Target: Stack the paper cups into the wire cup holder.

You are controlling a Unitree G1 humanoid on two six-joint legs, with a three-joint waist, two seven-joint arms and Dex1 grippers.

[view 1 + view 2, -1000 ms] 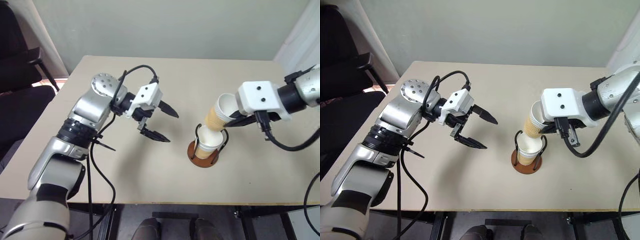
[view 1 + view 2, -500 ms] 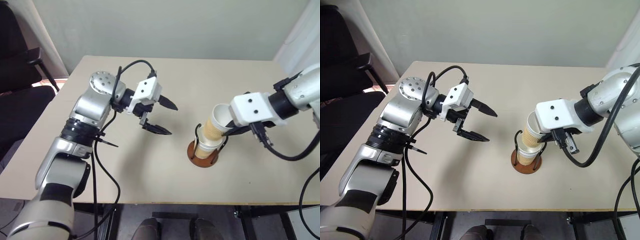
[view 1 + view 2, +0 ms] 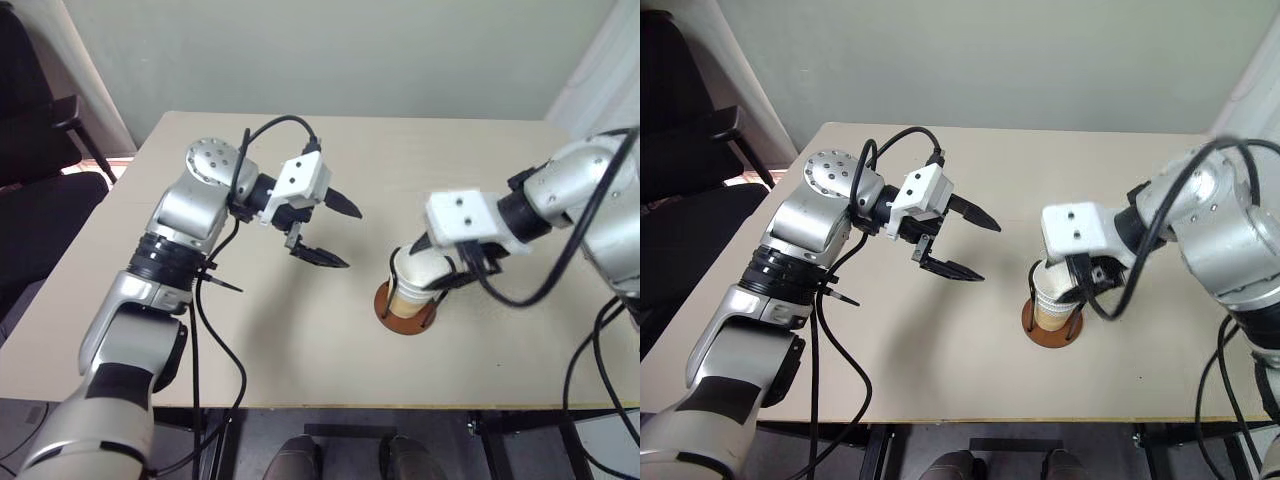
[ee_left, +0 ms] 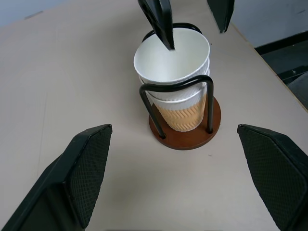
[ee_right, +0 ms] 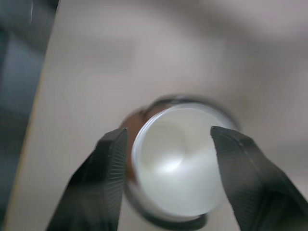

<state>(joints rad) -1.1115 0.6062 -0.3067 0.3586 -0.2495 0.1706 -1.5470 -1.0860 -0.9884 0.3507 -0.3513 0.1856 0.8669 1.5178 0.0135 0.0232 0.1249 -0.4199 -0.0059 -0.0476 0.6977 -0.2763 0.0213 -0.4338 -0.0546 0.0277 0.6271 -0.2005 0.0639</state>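
You can see the paper cups (image 4: 172, 79) nested in the wire cup holder (image 4: 185, 129), which stands on the desk (image 3: 300, 340). No loose cup lies near it, so stacking looks almost done. The right gripper (image 5: 168, 159) is released astride the top rim. The left gripper (image 3: 335, 232) hangs apart from the holder, jaws wide, holding nothing.

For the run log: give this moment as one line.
stage: releasing | right gripper: open over top paper cup | cups: nested in wire cup holder | left gripper: open, apart
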